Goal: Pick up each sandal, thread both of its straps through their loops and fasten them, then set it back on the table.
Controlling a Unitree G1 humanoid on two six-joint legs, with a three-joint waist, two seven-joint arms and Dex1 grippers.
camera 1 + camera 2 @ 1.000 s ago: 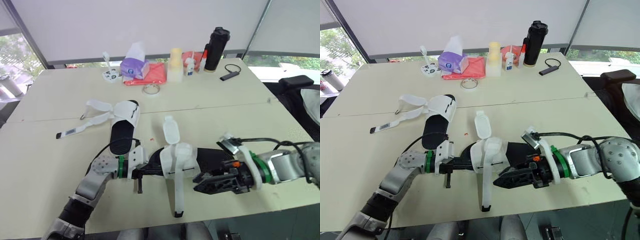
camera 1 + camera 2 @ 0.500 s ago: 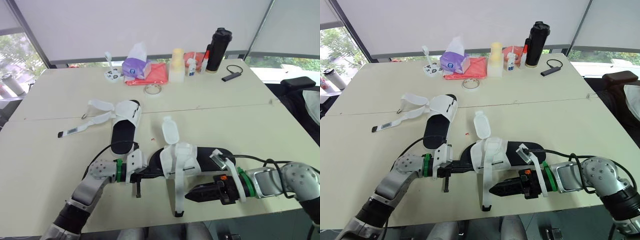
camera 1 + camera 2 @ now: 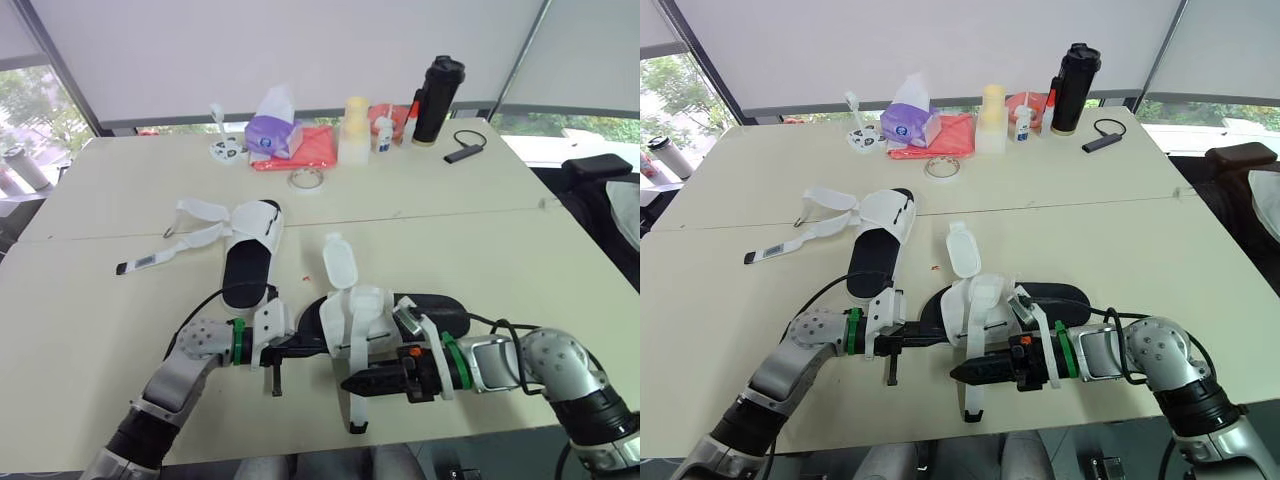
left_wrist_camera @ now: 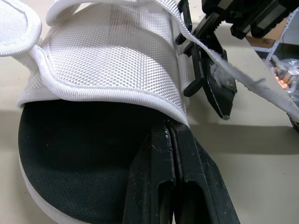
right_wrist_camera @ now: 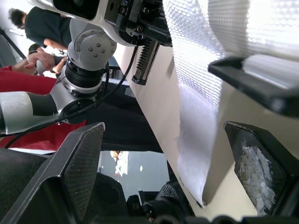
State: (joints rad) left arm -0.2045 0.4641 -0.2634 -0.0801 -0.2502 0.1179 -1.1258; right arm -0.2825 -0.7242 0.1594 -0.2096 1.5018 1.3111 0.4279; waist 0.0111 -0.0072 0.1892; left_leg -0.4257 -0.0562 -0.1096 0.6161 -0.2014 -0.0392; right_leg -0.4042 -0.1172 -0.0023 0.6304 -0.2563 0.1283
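The near sandal has a black sole and a white mesh upper. It lies by the table's front edge. My left gripper is shut, resting on top of its black sole. One long white strap trails from the upper toward the table edge, and a second strap flap points away. My right gripper is open, low over the table, with the trailing strap between its fingers. The second sandal lies farther back on the left with its straps spread loose.
Along the far edge stand a purple tissue box, a red cloth, a tape roll, a pale bottle, a black tumbler and a small black device. A person is off to my left.
My right gripper has slid left along the table's front to the trailing strap. The left gripper has stayed shut, resting on the sole.
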